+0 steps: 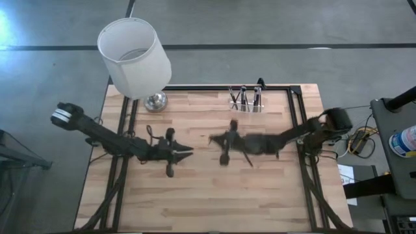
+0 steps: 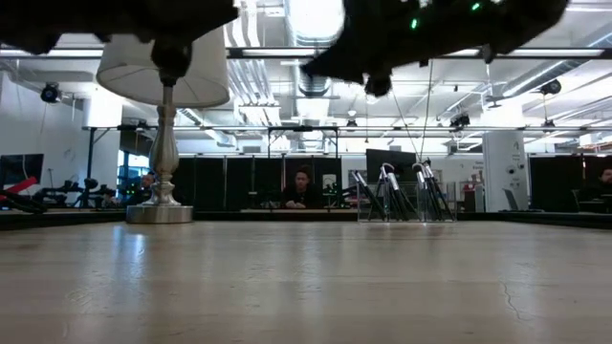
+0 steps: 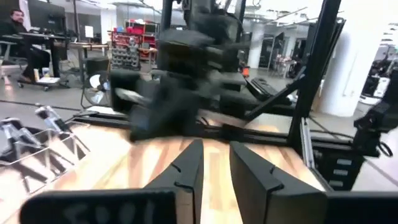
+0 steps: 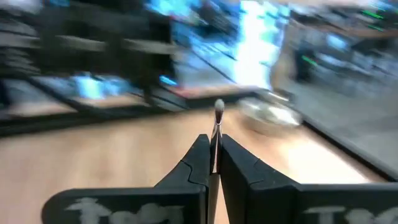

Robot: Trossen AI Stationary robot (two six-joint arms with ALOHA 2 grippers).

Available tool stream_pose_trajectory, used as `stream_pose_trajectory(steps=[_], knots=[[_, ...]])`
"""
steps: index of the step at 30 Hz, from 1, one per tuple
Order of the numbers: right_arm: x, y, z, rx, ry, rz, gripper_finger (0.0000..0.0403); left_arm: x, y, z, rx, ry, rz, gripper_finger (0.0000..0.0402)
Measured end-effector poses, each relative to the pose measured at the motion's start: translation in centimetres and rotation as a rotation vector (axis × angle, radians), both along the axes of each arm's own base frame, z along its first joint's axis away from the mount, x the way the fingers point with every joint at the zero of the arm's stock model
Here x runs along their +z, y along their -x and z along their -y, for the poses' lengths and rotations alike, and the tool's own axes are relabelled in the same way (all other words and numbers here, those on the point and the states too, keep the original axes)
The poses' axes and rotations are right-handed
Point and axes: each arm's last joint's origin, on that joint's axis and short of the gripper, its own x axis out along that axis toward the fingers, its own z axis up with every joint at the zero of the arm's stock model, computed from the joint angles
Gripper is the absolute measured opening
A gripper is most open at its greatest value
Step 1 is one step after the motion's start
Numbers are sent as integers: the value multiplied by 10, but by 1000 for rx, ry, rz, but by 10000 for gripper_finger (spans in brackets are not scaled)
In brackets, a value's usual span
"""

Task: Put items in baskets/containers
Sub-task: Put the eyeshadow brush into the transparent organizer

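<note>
brushes (image 1: 246, 97) already fill your clear holder (image 1: 238, 106); right gripper (image 4: 214, 163) pinches one more brush (image 4: 218, 112), left gripper (image 3: 215, 163) waits narrowly parted.

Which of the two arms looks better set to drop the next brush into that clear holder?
The right. Its gripper is pinched on a thin brush, and it hangs nearer the clear holder. The left gripper is open, holds nothing, and sits farther away.
</note>
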Motion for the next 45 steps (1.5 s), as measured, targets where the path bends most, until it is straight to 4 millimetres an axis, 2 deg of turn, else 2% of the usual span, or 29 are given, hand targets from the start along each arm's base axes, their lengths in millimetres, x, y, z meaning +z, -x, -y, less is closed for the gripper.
stream_pose_trajectory(steps=[5,9,11,15,18,23,28,39,45], knots=[[22,21,73,-232,-6,-114,12,-17,27,-18,67,-23,-8,47],[36,41,133,-323,-51,-97,12,-26,41,-36,165,-26,-5,9],[39,52,159,-365,-80,-86,12,-29,46,-44,201,-26,-2,4],[42,71,201,-410,-137,-74,12,-35,53,-54,235,-57,-27,1],[38,81,222,-437,-179,-95,12,-37,56,-58,249,-81,-30,0],[27,84,242,-471,-199,-135,12,-31,56,-64,258,-133,-9,0],[10,84,255,-479,-277,-168,12,-29,56,-71,223,-111,9,0],[-14,78,257,-464,-346,-228,16,-31,62,-81,204,-98,-19,0],[-13,79,254,-452,-356,-252,66,-31,74,-88,222,-99,-67,0]])
